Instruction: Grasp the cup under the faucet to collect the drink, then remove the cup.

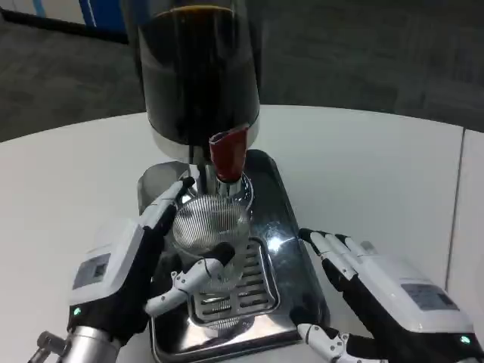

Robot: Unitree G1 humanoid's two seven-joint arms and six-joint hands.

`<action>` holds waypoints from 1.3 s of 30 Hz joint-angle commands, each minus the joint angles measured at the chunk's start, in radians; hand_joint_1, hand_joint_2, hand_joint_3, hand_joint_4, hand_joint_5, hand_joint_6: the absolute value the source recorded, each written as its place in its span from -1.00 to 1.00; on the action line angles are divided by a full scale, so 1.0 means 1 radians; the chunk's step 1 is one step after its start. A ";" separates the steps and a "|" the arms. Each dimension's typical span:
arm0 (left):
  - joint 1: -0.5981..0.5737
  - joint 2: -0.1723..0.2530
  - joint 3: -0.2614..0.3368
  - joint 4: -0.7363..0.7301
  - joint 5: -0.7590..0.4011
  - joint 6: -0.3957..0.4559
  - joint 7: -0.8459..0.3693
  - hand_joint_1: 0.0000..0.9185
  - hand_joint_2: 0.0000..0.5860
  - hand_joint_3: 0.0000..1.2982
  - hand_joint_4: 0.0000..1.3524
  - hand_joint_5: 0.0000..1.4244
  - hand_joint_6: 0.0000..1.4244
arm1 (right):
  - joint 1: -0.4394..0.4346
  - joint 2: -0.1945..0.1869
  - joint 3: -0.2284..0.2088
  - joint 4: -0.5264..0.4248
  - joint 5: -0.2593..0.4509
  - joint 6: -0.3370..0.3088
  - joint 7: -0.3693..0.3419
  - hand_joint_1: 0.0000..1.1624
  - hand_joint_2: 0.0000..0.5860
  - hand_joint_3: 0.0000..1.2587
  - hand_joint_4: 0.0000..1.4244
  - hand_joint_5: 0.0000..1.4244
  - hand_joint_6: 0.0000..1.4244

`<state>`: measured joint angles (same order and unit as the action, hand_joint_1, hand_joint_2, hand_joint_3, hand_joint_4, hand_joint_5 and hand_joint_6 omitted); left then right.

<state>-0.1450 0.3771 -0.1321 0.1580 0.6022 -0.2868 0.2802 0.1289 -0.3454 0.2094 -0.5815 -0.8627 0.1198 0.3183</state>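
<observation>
**Left hand on the cup beneath the faucet**

Left hand (pixel 125 276) is seen wrapped around the ribbed clear cup (pixel 210 231), with fingers (pixel 168 203) curled around the far side and the thumb (pixel 198 272) pressed against the near side; the cup is judged to be held in a partly closed grasp. The cup is kept upright on, or just above, the slotted drip tray (pixel 261 283) of the dispenser; contact with the tray cannot be told. Its mouth is placed directly below the red faucet (pixel 228 153), which hangs from the dark tank (pixel 198 68) filled with a dark drink.

The collecting step is judged to be in hand: the cup is grasped and positioned, but no liquid can be made out inside it, and no stream is visible from the faucet. For the next move, the faucet lever would need to be worked, probably by the free hand, while the cup is held steady and level beneath the spout. Only after filling should the cup be drawn back off the tray, without tilting.

The right hand (pixel 378 295) is held open beside the tray's right edge, above the white desk (pixel 378 174), with fingers spread and nothing grasped.
</observation>
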 commanded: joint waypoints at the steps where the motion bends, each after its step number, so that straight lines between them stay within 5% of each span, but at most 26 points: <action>1: -0.008 0.004 -0.013 0.020 -0.003 -0.016 -0.012 -1.00 -0.61 -0.85 -0.94 -0.58 -0.22 | -0.005 0.003 0.001 0.013 0.006 -0.012 -0.017 -0.52 0.49 -1.00 -1.00 -1.00 -1.00; 22: -0.032 -0.054 -0.051 0.062 0.003 -0.028 0.011 -1.00 -0.67 -0.86 -0.97 -0.64 -0.29 | 0.026 -0.007 -0.022 -0.001 0.026 -0.022 -0.019 -0.51 0.46 -1.00 -1.00 -1.00 -1.00; 39: 0.121 -0.071 0.113 -0.183 -0.081 -0.028 0.042 -1.00 -0.74 -0.73 -0.84 -0.57 -0.23 | 0.008 -0.014 -0.024 0.033 0.035 -0.031 -0.023 -0.51 0.44 -1.00 -1.00 -1.00 -1.00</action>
<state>-0.0420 0.3046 -0.0405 -0.0040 0.5463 -0.3158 0.3336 0.1434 -0.3587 0.1808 -0.5595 -0.8329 0.1000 0.3062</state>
